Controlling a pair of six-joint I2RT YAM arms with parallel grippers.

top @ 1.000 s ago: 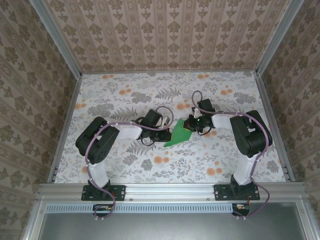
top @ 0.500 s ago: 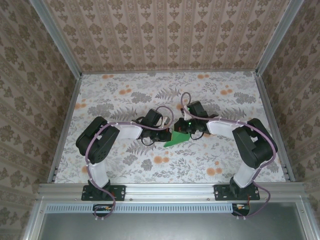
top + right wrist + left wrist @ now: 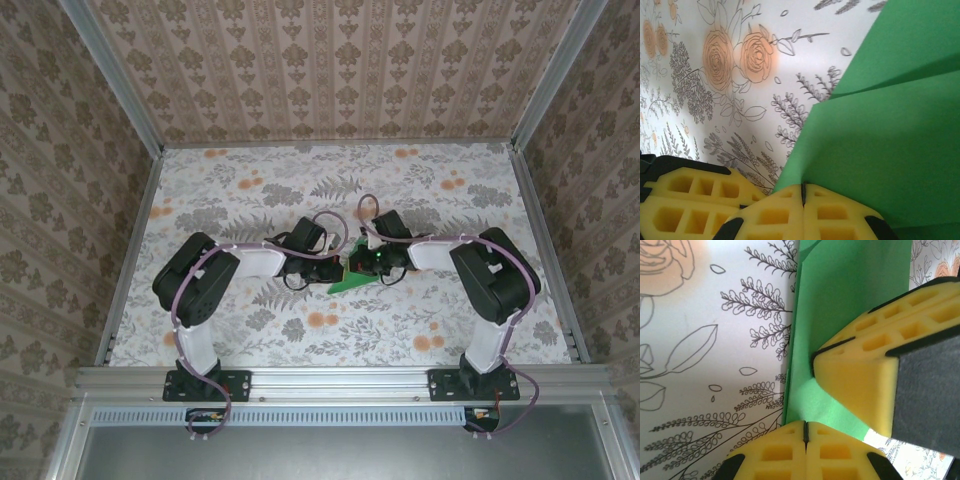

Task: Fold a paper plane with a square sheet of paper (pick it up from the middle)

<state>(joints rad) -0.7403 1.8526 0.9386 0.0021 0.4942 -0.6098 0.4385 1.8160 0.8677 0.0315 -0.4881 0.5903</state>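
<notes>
Patterned walls (image 3: 330, 70) box in the flowered table (image 3: 230, 200) on three sides, with open cloth all round the middle. Both arms fold inward, left arm (image 3: 200, 280) and right arm (image 3: 490, 275), elbows out, wrists low, almost nose to nose. Between them, mid-table, lies the green sheet of paper (image 3: 343, 281), partly folded, creases showing. The left gripper (image 3: 805, 432) has its pads pressed together at the sheet's edge. The right gripper (image 3: 803, 196) is closed too, tips at the paper, just beside the left's fingers (image 3: 690, 200). Whether either pinches paper, I can't tell.
</notes>
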